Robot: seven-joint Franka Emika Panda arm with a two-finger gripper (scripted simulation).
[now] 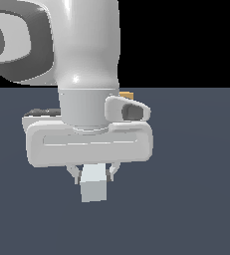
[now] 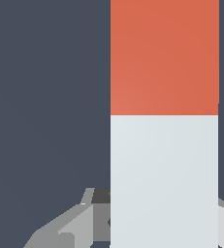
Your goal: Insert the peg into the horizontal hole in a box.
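The peg (image 1: 93, 191) points its white square end at the exterior camera, just below the arm's wide white hand. My gripper (image 1: 93, 175) is shut on it, with a slim finger showing on each side of the bar. The wrist view shows the peg (image 2: 164, 164) running away from the hand, white near the fingers (image 2: 60, 227) and orange-red at its far end (image 2: 164, 58). A small tan corner of the box (image 1: 126, 94) peeks out behind the arm on the exterior view's right. The horizontal hole is hidden.
The dark blue-grey floor (image 1: 196, 189) spreads all around. The arm's big white and grey links (image 1: 86, 60) fill the upper middle of the exterior view and hide most of what lies behind them.
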